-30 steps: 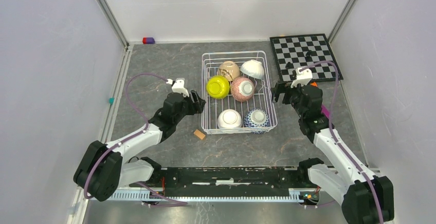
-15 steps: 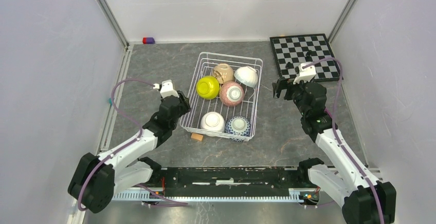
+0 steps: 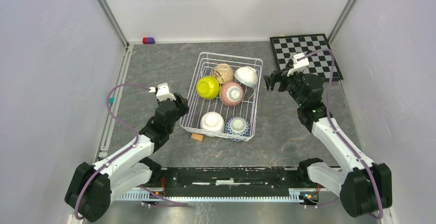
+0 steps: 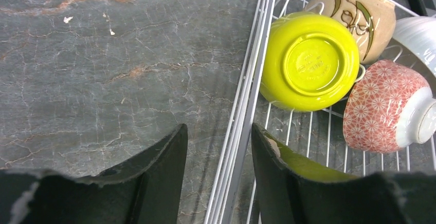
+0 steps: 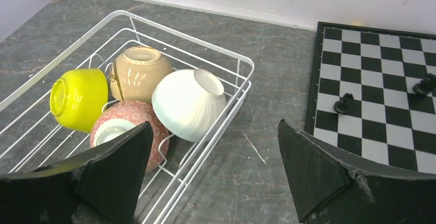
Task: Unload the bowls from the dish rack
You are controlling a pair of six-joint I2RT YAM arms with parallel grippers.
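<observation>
The white wire dish rack point(image 3: 231, 56) stands askew at mid-table. It holds a yellow-green bowl point(image 3: 207, 87), a tan bowl point(image 3: 222, 73), a white bowl point(image 3: 246, 76), a pink speckled bowl point(image 3: 231, 93), a second white bowl point(image 3: 212, 122) and a blue-and-white bowl point(image 3: 237, 126). My left gripper point(image 3: 181, 103) is open, its jaws straddling the rack's left rim point(image 4: 257, 64) below the yellow-green bowl point(image 4: 311, 62). My right gripper point(image 3: 272, 81) is wide open and empty over the table just right of the rack, near the white bowl point(image 5: 187, 103).
A black-and-white chessboard point(image 3: 306, 54) with a few black pieces lies at the far right. A small tan block point(image 3: 196, 136) lies at the rack's near-left corner. A red-and-purple block point(image 3: 148, 40) sits by the back wall.
The rack slid left and turned askew as the left gripper pulled back at its left rim. It has stayed put since. The right gripper rose and moved toward the rack's far right corner.
</observation>
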